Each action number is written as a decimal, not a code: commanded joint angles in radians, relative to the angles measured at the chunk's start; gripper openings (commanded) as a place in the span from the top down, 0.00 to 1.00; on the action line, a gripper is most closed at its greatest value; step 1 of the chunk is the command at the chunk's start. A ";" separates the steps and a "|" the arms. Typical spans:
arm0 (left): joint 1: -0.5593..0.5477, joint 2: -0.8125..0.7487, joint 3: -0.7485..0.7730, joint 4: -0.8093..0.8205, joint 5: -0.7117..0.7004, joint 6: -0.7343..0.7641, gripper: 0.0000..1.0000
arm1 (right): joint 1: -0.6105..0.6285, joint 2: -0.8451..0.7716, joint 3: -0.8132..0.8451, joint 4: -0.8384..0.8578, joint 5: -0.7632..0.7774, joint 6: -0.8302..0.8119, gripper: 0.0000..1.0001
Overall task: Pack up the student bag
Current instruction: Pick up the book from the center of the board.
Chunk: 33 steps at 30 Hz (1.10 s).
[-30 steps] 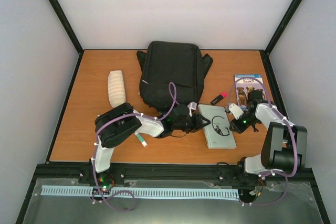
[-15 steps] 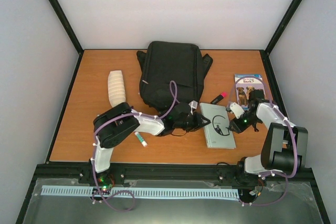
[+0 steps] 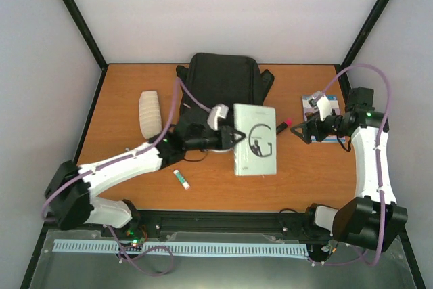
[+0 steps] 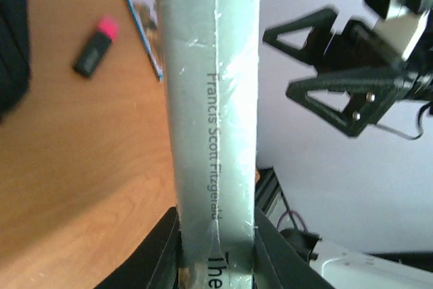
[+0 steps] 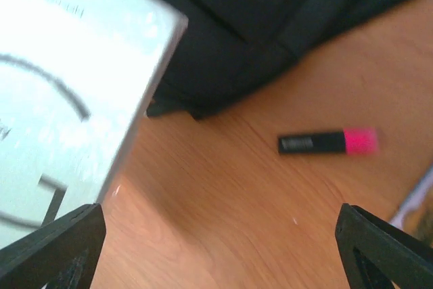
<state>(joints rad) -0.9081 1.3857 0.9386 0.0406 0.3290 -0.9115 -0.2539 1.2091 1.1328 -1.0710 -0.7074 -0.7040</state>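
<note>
Now the left tool [image 3: 230, 135] is clamped on one edge of the pale book [image 3: 255, 139], holding it above the desk [image 3: 122, 86]; 0.5 s earlier that book lay flat. The student bag [image 3: 220, 82] lies at far centre, just beyond this tool, its long axis running away from the arms; the left arm is nearer. The right tool [image 3: 301, 131], jaws apart, has risen.

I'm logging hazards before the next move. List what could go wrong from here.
1. The left gripper pinches the grey book by one end, and its cover looks glossy; it may swing or slip out.
2. The student bag shows no open mouth from above, so the book may push against fabric.
3. The open right gripper hangs close to the book's far edge; they could collide.
</note>
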 commanded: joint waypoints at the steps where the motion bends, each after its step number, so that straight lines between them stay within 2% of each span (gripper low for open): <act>1: 0.113 -0.161 -0.014 0.074 0.105 0.070 0.99 | -0.005 0.029 0.094 -0.075 -0.302 0.051 0.03; 6: 0.195 -0.244 0.008 0.132 0.221 0.087 0.99 | 0.005 0.076 0.127 -0.100 -0.560 0.052 0.00; 10: 0.232 -0.251 0.018 0.221 0.279 0.068 0.99 | 0.052 0.121 0.146 -0.136 -0.707 0.047 0.00; 20: 0.260 -0.166 0.041 0.476 0.385 -0.063 0.99 | 0.210 0.150 0.112 -0.085 -0.769 0.120 0.02; 27: 0.262 -0.128 0.057 0.514 0.368 -0.066 0.99 | 0.231 0.117 0.064 -0.117 -0.867 0.097 0.21; 29: 0.263 -0.114 0.060 0.524 0.368 -0.069 0.99 | 0.235 0.096 0.038 -0.072 -0.882 0.146 0.30; 33: 0.274 -0.090 0.058 0.561 0.362 -0.081 0.99 | 0.237 0.046 -0.022 0.096 -0.940 0.347 0.47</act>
<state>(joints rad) -0.6521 1.2964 0.9115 0.4053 0.6895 -0.9714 -0.0269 1.3121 1.1515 -1.1213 -1.5162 -0.5247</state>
